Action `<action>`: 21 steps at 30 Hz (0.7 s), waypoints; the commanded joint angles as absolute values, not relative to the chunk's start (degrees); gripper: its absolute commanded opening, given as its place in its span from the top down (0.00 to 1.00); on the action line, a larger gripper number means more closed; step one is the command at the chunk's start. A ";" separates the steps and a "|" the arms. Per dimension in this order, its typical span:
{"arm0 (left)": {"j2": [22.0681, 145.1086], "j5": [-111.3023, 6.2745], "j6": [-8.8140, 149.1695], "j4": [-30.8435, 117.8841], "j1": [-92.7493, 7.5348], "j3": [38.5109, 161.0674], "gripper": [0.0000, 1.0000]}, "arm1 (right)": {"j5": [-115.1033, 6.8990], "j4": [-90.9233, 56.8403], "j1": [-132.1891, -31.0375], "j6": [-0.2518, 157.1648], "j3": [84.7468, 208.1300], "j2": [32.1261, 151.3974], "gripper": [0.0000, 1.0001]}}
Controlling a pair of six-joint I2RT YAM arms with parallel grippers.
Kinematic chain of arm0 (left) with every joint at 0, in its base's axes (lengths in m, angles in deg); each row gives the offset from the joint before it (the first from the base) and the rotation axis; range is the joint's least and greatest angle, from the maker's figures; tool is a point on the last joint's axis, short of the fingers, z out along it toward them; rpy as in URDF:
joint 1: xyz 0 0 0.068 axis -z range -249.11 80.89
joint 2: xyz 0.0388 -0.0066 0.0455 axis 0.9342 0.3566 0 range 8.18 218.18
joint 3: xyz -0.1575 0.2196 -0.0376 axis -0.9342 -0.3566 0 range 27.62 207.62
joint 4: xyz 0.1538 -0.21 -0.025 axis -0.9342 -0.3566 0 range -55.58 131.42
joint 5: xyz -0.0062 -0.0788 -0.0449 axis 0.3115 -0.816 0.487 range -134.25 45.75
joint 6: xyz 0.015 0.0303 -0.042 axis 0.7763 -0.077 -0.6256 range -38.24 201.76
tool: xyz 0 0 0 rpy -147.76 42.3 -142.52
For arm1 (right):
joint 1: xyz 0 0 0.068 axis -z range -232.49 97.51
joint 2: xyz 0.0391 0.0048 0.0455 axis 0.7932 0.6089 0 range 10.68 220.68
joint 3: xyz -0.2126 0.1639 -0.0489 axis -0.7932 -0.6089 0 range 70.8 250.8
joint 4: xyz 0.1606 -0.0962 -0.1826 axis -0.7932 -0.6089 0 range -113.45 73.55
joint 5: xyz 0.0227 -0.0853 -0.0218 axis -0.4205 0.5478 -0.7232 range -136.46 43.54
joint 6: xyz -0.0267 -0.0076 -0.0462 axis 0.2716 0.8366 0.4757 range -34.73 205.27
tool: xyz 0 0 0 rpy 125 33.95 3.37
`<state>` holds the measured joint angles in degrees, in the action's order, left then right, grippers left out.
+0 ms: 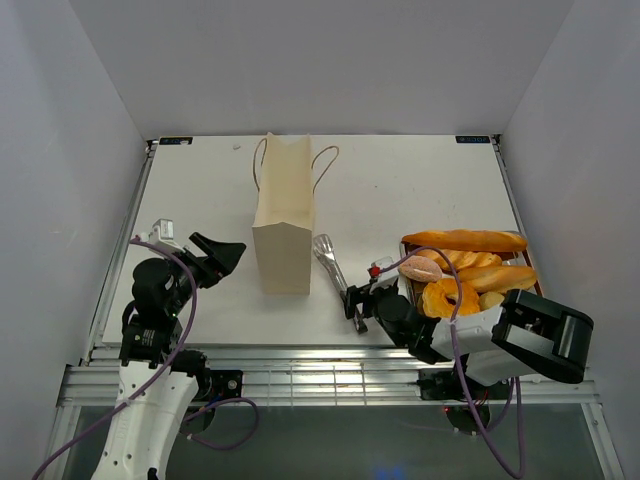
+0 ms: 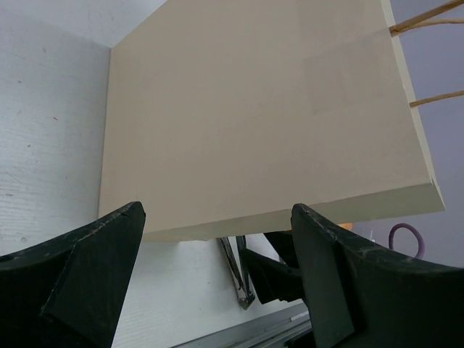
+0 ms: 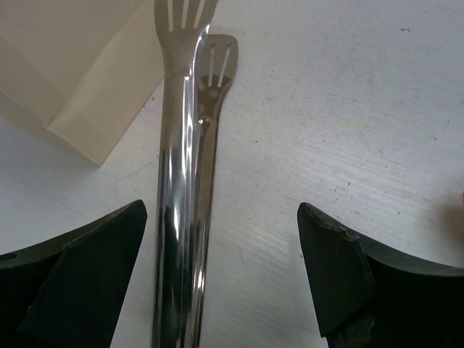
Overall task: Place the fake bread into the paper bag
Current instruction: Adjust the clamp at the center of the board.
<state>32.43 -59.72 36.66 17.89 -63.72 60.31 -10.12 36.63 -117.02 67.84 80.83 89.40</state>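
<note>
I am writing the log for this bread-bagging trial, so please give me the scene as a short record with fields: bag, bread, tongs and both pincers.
paper bag: middle of the table, cord handles toward the far edge
fake bread: heaped at the right side, apart from the bag
tongs: lying flat between bag and bread
left pincer: open, empty, pointing at the bag's side
right pincer: open, over the tongs with one finger on each side, not gripping
</note>
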 commanded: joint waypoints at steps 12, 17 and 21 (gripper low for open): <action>31.56 -62.27 35.44 17.95 -63.83 61.02 0.08 | -13.15 31.10 -117.26 71.39 87.85 87.93 0.08; 31.39 -62.53 35.53 17.60 -63.75 61.55 0.09 | -14.64 28.21 -117.26 71.21 89.26 90.04 0.11; 31.30 -62.80 35.35 17.68 -63.83 61.46 0.09 | -14.12 24.52 -117.35 70.68 91.28 91.98 0.21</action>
<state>31.91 -61.75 35.56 17.87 -63.72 60.31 -14.34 26.71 -117.02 70.64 88.61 90.93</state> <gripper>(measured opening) 0.917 0.817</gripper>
